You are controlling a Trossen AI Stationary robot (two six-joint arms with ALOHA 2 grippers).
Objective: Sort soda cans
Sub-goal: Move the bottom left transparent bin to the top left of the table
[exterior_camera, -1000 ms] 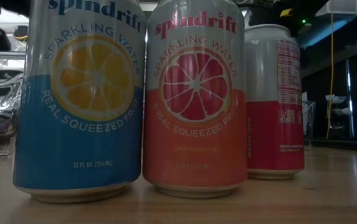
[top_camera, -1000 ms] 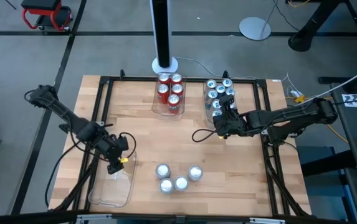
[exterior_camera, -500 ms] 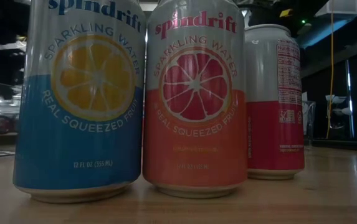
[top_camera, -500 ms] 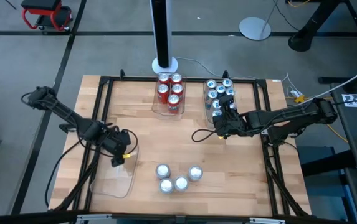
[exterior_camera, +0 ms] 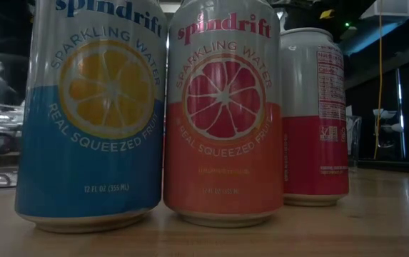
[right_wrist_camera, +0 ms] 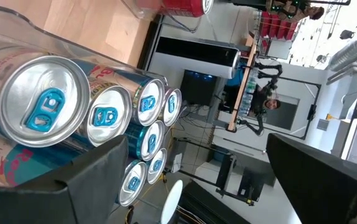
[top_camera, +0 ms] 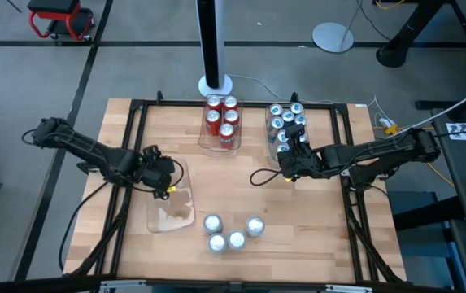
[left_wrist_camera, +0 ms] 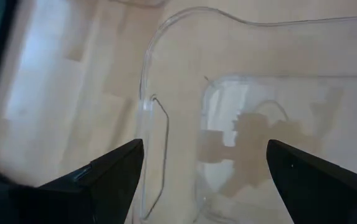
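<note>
Several loose soda cans (top_camera: 233, 232) stand on their bases near the table's front; the low view shows a blue one (exterior_camera: 90, 114), a pink one (exterior_camera: 222, 114) and a red one (exterior_camera: 315, 118). Red cans (top_camera: 221, 120) fill one clear tray at the back, and blue cans (top_camera: 286, 122) (right_wrist_camera: 41, 102) fill another. My left gripper (top_camera: 164, 185) (left_wrist_camera: 203, 149) is open over an empty clear tray (top_camera: 172, 203) at the left. My right gripper (top_camera: 288, 168) (right_wrist_camera: 197, 142) stands open at the near end of the blue cans' tray, nothing held. My left gripper straddles the empty tray's wall with the handle cut-out (left_wrist_camera: 148, 124), one finger (left_wrist_camera: 113, 171) outside and the other (left_wrist_camera: 303, 174) inside. It comes slanting down from the table's left. The gap is wide; which finger touches the wall I cannot tell. The tray lies flat on the table.
A black post on a white foot (top_camera: 215, 81) stands behind the table's far edge. A black cable (top_camera: 265, 172) loops on the wood by the right gripper. Bare wood lies between the empty tray and the two filled trays.
My left gripper has swung toward the table's far edge and right, turning as it went. The empty tray has slid with it along the table from the near left corner to beside the loose cans and has turned a little.
</note>
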